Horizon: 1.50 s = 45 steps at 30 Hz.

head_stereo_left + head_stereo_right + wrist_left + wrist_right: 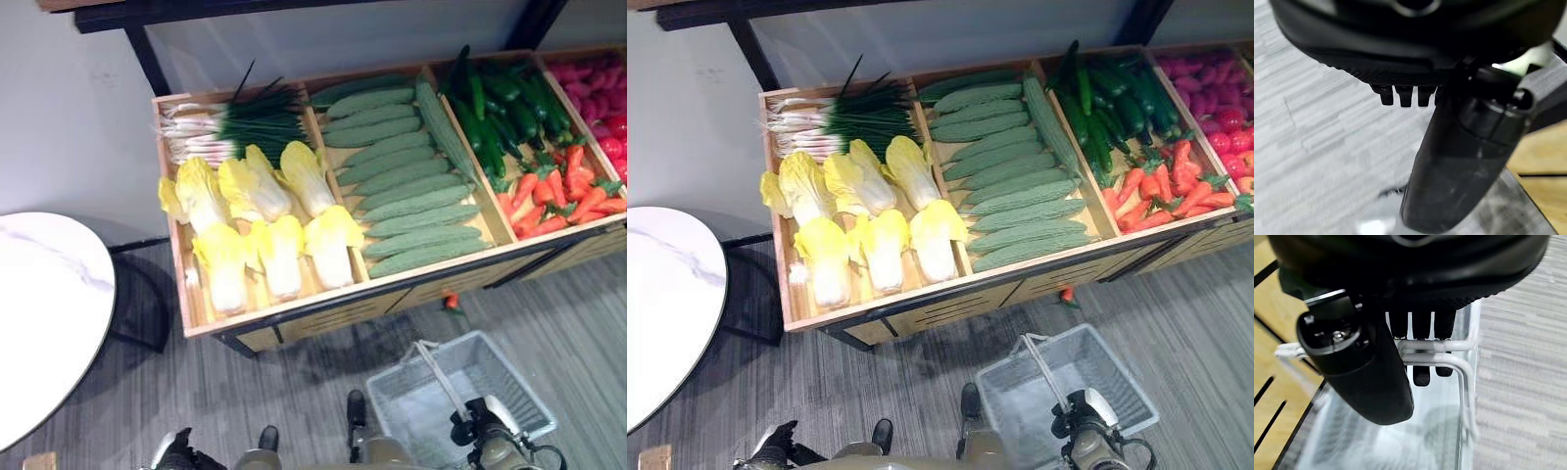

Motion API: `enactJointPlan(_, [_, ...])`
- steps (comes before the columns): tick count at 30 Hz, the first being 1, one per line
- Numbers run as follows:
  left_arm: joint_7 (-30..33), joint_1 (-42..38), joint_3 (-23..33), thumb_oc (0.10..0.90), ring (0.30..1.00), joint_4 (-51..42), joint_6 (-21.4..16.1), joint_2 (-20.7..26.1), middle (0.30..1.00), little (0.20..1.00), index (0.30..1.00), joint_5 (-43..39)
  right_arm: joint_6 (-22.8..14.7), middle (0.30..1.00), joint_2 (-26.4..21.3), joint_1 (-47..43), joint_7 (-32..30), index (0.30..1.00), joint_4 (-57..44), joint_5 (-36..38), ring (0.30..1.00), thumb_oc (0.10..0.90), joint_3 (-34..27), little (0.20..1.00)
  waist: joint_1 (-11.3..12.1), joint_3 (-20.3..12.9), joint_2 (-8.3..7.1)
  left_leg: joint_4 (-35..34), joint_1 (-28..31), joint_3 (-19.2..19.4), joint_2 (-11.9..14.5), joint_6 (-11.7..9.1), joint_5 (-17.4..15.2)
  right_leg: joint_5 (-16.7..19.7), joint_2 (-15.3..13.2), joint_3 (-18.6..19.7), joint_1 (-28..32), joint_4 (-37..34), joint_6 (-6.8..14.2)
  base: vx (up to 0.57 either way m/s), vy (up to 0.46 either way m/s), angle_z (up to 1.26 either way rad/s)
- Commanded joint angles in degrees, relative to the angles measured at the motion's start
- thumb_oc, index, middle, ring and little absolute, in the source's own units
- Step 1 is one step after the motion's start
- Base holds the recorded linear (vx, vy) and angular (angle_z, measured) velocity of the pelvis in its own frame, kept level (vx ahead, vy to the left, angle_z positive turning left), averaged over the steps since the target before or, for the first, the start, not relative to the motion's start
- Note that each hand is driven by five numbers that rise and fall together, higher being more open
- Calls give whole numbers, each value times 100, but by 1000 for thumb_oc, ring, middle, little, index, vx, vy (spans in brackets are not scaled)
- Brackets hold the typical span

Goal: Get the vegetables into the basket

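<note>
A wooden stand holds the vegetables in compartments: green onions (230,125), yellow cabbages (265,220), pale green bumpy gourds (407,186), dark cucumbers (500,108) and carrots (554,191). A grey wire basket (509,387) hangs low in front of the stand, with no vegetable visible in it. My right hand (480,426) is shut on the basket's white handle (1449,360), fingers (1420,377) curled under it. My left hand (178,452) hangs at the lower left, well short of the stand, fingers (1403,95) spread open and holding nothing.
Red and pink produce (598,88) fills the far right bin. One small carrot (452,302) lies on the floor under the stand's front edge (323,313). A round white table (39,313) stands at the left. Grey floor lies between me and the stand.
</note>
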Motion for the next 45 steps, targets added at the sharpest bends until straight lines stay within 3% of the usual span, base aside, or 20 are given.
enactJointPlan(1, [119, -358, -21, 900, 1000, -88, -80, 191, 1000, 1000, 1000, -106, -107, 300, -606, 48, -231, 300, -46, 226, 300, 400, -260, 300, -73, 188, 23, -719, -171, 291, 727, -190, 735, -719, -300, -63, -121, 936, 522, -9, -80, 46])
enactJointPlan(2, [142, -352, 18, 900, 1000, -72, -74, 165, 1000, 1000, 1000, -143, -120, 300, -607, 79, -233, 300, -105, 279, 300, 400, -309, 300, -109, 196, 24, -678, -185, 446, 713, -197, 761, -683, -318, -107, -100, 886, 508, 8, -56, 46])
enactJointPlan(6, [150, -237, 115, 900, 1000, -12, -64, 44, 1000, 1000, 1000, -198, -108, 300, -604, 39, -182, 300, 22, 266, 300, 400, -229, 300, -39, 135, 15, -511, -117, 248, 479, -148, 555, -538, -291, -12, -13, 619, 481, 22, -26, 14])
enactJointPlan(7, [124, -154, 190, 900, 1000, 73, -50, -36, 1000, 1000, 1000, -255, -100, 300, -587, 15, -137, 300, 130, 259, 300, 400, -218, 300, -48, 61, 6, -522, -69, 367, 416, -117, 386, -488, -293, 6, 60, 445, 500, 28, 30, -34])
enactJointPlan(10, [99, 14, 440, 900, 1000, 236, -71, -186, 1000, 1000, 1000, -513, -80, 300, -501, 68, -81, 300, 178, 186, 300, 400, -185, 300, -35, -48, 76, -747, 99, 670, 379, -94, 392, -364, -383, -56, 180, 250, 578, 26, 109, -16])
enactJointPlan(13, [160, 50, 701, 900, 1000, 267, -100, -167, 1000, 1000, 1000, -781, -69, 300, -420, 106, -59, 300, 153, 134, 300, 400, -134, 300, -21, -64, 56, -762, 158, 685, 329, -78, 338, -301, -449, -57, 235, 190, 611, 11, 121, -4])
enactJointPlan(14, [494, 34, 1504, 900, 1000, 90, -358, -104, 1000, 1000, 1000, -1971, -42, 300, -294, 185, -56, 300, 263, 89, 300, 400, -164, 300, 53, -74, 29, -762, 243, 659, 275, -59, 232, -247, -524, -85, 333, 101, 658, 5, 121, -5])
enactJointPlan(15, [494, 31, 1505, 900, 1000, 91, -358, -102, 1000, 1000, 1000, -1972, -42, 300, -292, 182, -56, 300, 264, 89, 300, 400, -164, 300, 45, -84, 22, -762, 224, 653, 267, -56, 245, -240, -533, -88, 318, 99, 660, 39, 153, 1])
enactJointPlan(16, [1027, 6, 2481, 900, 1000, -60, -678, 183, 1000, 1000, 1000, -2863, -6, 300, -150, 260, -51, 300, 285, 37, 300, 400, -205, 300, 114, -120, -27, -762, 298, 642, 228, -49, 163, -233, -594, -126, 416, 65, 714, 20, 68, 5])
enactJointPlan(17, [1026, 1, 2485, 900, 1000, -58, -678, 187, 1000, 1000, 1000, -2863, -6, 300, -146, 253, -51, 300, 287, 37, 300, 400, -203, 300, 105, -126, -38, -762, 278, 636, 216, -46, 180, -221, -606, -129, 400, 62, 715, 39, 81, 11])
enactJointPlan(19, [1507, -27, 3147, 900, 1000, 224, -735, 554, 1000, 1000, 1000, -3101, -12, 300, -85, 292, -49, 300, 285, 14, 300, 400, -193, 300, 136, -190, -83, -762, 311, 638, 192, -43, 138, -217, -631, -116, 431, 50, 742, 25, 39, 12])
enactJointPlan(21, [1718, -14, 3452, 900, 1000, 484, -656, 955, 1000, 1000, 1000, -3021, -26, 300, -73, 319, -17, 300, 252, -13, 300, 400, -125, 300, 116, -228, -135, -762, 379, 695, 188, -49, 96, -204, -641, -59, 460, 41, 759, 31, 44, 0])
enactJointPlan(27, [2284, -51, 3504, 900, 1000, -156, -833, 1582, 1000, 1000, 1000, -2517, -118, 300, -126, 344, -51, 300, 203, -106, 300, 400, 1, 300, 130, -305, -164, -762, 457, 752, 167, -65, 53, -198, -665, -21, 516, 10, 793, 13, 31, -9])
enactJointPlan(29, [2645, 15, 3517, 900, 1000, -1149, -975, 1788, 1000, 1000, 1000, -2185, -185, 300, -120, 425, -101, 300, 103, -177, 300, 400, 31, 300, 138, -330, -172, -762, 472, 754, 172, -75, 56, -209, -668, -23, 552, -2, 811, 0, 0, 0])
enactJointPlan(31, [3001, 128, 3189, 900, 1000, -2791, -978, 1863, 1000, 1000, 1000, -1159, -232, 300, -87, 459, -145, 300, 145, -178, 300, 400, -2, 300, 177, -329, -182, -762, 474, 712, 168, -77, 55, -217, -668, -42, 573, -12, 812, -4, -13, 2])
enactJointPlan(32, [3051, 407, 3049, 900, 1000, -4238, -1038, 1713, 1000, 1000, 1000, -519, -294, 300, -48, 518, -168, 300, 70, -157, 300, 400, -47, 300, 205, -311, -197, -762, 450, 642, 183, -77, 71, -228, -667, -73, 593, -10, 806, -27, -34, 8])
enactJointPlan(36, [2874, 304, 2821, 900, 1000, -4807, -1100, 1569, 1000, 1000, 1000, -343, -254, 300, -58, 412, -89, 300, 109, -147, 300, 400, 9, 300, 178, -296, -207, -762, 436, 620, 196, -81, 83, -234, -661, -99, 604, -12, 800, -8, -17, 5])
enactJointPlan(38, [2354, 219, 2175, 900, 1000, -6221, -1191, 1352, 1000, 1000, 1000, 122, -263, 300, -20, 336, -38, 300, -24, -164, 300, 400, 117, 300, 113, -288, -202, -762, 440, 653, 220, -82, 75, -235, -644, -62, 595, -15, 785, -14, -21, -6])
enactJointPlan(40, [2027, 97, 1720, 900, 1000, -6524, -1180, 1239, 1000, 1000, 1000, 277, -296, 300, -7, 315, -16, 300, -76, -176, 300, 400, 182, 300, 50, -303, -196, -762, 454, 699, 230, -84, 69, -238, -623, -14, 585, -15, 773, 10, -25, -4])
enactJointPlan(45, [1693, -94, 1191, 900, 1000, -6429, -1138, 1113, 1000, 1000, 1000, 281, -335, 300, 1, 274, 9, 300, -132, -176, 300, 400, 221, 300, -19, -322, -189, -762, 483, 809, 271, -86, 54, -238, -575, 89, 536, -15, 759, 11, -23, -14])
